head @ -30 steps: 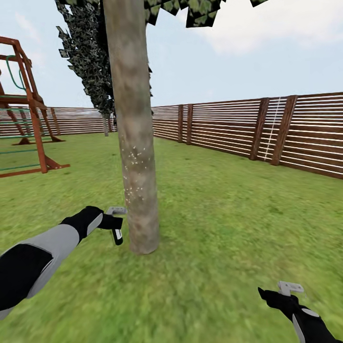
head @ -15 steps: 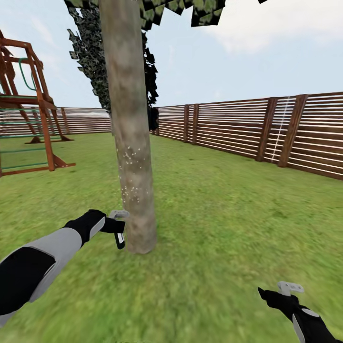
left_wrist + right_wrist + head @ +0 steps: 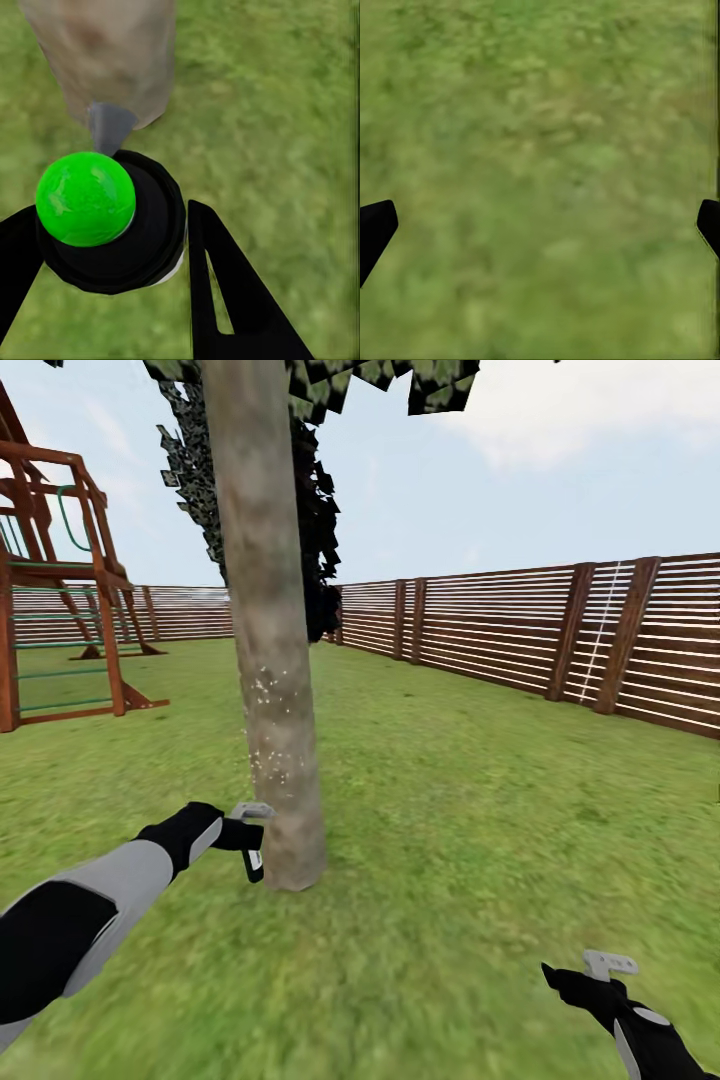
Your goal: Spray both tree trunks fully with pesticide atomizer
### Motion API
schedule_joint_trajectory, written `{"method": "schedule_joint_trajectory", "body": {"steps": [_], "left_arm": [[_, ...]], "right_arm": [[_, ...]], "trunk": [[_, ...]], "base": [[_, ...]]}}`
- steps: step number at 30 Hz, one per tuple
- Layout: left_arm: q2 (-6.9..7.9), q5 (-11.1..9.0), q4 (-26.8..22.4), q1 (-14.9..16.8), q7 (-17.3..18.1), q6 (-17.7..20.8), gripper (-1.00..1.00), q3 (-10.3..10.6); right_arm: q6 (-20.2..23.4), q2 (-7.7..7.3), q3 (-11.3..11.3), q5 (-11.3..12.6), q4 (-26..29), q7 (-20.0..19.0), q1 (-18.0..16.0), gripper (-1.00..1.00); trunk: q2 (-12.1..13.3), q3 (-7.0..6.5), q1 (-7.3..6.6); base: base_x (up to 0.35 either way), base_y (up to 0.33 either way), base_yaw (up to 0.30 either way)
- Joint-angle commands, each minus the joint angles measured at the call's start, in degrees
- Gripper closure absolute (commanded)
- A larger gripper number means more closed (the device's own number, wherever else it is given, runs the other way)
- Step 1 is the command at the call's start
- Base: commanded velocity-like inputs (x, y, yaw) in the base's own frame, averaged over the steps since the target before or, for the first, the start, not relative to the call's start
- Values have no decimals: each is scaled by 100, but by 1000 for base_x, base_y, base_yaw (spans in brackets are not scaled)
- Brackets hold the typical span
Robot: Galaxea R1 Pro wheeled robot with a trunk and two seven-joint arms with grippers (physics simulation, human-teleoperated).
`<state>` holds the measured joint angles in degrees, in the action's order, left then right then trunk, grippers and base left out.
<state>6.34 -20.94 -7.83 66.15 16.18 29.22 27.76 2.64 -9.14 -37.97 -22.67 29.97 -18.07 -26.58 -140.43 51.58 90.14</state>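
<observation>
Head view: the whole picture has slid a little since a second ago, the play frame and the fence drifting rightward, so the camera has turned rather than the things. The left claw keeps its place low beside the tree trunk, clamped on the pesticide atomizer, whose dark body hangs just beside the base of the bark. White flecks speckle the trunk at mid-height, above the bottle; they look like spray droplets, though they are too fine to be sure. If so, coverage is partial: the flecks sit in one patch, and the bark above and at the very foot looks bare, so this trunk likely needs more passes before moving on. A second tree stands behind, dark-leaved, well apart near the fence.

The left wrist view gives what the head view cannot: the atomizer seen end-on between the black fingers, a bright green ball on its near end and the grey nozzle aimed straight at the trunk, near it.

The right claw hangs low over the grass floor, well apart from the tree. In the right wrist view its fingertips stand wide apart with nothing but lawn between them.
</observation>
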Motion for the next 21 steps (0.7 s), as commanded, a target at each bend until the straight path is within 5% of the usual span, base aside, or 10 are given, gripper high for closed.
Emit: {"method": "schedule_joint_trajectory", "body": {"steps": [1, 11, 18, 21], "left_arm": [[0, 2, 0, -16, 0, -60, 100, 1], [15, 26, -210, -18, -9, 44, 100, -31], [214, 51, -1856, 32, -13, 1660, 100, -42], [303, 54, -2152, 122, -17, 1953, 100, -42]], "right_arm": [[0, 0, 0, 0, 0, 0, 0, -100], [0, 0, 0, 0, 0, 1, -1, -100], [0, 0, 0, 0, 0, -2, -1, -100], [0, 0, 0, 0, 0, 1, -2, -100]], "trunk": [[0, 0, 0], [0, 0, 0], [0, 0, 0], [0, 0, 0]], "base": [[0, -95, 0], [0, -12, 0], [0, 0, 0], [0, 0, 0]]}}
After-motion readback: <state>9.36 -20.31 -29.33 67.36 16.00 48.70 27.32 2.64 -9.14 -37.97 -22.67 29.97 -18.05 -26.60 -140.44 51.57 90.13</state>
